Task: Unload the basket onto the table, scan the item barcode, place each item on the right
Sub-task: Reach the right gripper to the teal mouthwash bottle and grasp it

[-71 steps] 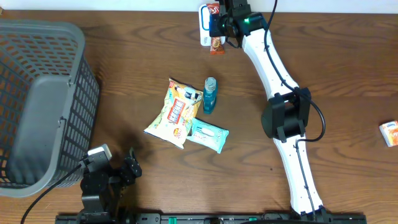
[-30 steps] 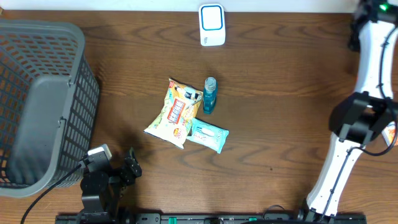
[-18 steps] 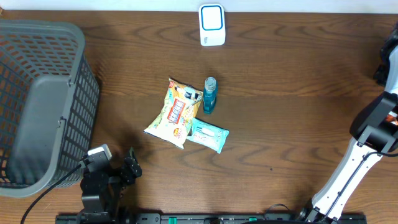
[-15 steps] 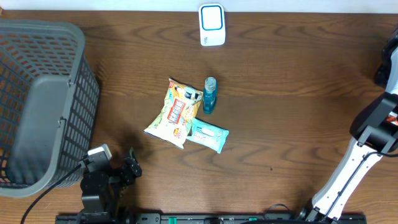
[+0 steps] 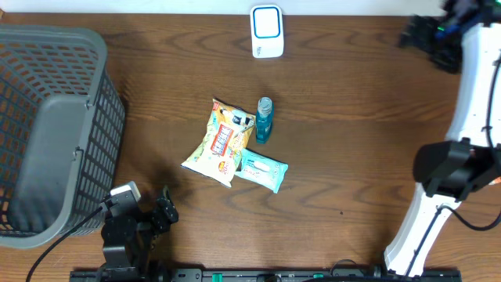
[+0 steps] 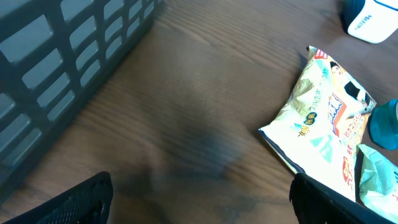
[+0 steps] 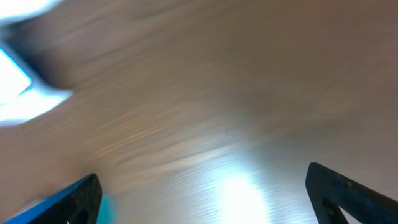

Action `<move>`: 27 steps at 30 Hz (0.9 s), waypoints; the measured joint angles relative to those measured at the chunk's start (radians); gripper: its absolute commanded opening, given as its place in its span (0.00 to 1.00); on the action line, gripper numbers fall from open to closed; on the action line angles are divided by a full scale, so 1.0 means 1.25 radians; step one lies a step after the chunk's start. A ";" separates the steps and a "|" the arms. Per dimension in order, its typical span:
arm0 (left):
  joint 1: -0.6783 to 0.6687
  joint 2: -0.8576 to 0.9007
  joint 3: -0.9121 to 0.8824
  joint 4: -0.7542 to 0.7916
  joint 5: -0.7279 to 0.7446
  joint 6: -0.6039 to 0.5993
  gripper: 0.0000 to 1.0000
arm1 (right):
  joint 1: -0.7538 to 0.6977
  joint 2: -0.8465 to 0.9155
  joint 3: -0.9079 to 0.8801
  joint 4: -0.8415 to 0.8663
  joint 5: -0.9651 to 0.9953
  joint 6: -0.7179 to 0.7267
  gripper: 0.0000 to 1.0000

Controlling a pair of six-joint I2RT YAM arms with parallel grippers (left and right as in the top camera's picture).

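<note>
The white and blue scanner (image 5: 266, 31) stands at the table's far edge, also in the left wrist view (image 6: 372, 18). Three items lie mid-table: a yellow chips bag (image 5: 221, 141) (image 6: 323, 124), a blue bottle (image 5: 264, 119) (image 6: 385, 121) and a pale blue wipes pack (image 5: 261, 171) (image 6: 378, 182). My right gripper (image 5: 416, 35) (image 7: 211, 196) hangs open and empty at the far right, well right of the scanner; its view is blurred by motion. My left gripper (image 5: 167, 208) (image 6: 208, 202) rests open and empty at the front left.
A large grey mesh basket (image 5: 47, 133) (image 6: 50, 62) fills the left side, close to my left gripper. The white right arm (image 5: 473, 102) runs along the right edge of the table.
My right arm swung out past the right edge and has come back in toward the far right corner. Its gripper went from shut to open. The left arm has not moved.
</note>
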 measured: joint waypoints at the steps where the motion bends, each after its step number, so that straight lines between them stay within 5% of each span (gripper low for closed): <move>1: 0.000 0.000 0.000 0.000 0.000 0.000 0.91 | 0.023 -0.002 0.002 -0.009 -0.062 0.002 0.99; 6: 0.000 0.000 0.000 0.000 0.000 0.000 0.91 | 0.136 0.005 0.000 -0.022 -0.232 0.002 0.98; 11: 0.000 0.000 0.000 0.000 0.000 0.000 0.91 | 0.246 0.006 0.000 -0.027 -0.287 0.039 0.75; 20: 0.000 0.000 0.000 0.000 0.000 0.000 0.91 | 0.387 0.006 0.000 -0.074 -0.293 0.387 0.79; 27: 0.000 0.000 0.000 0.000 0.000 0.000 0.91 | 0.468 0.006 -0.006 -0.087 -0.140 0.636 0.78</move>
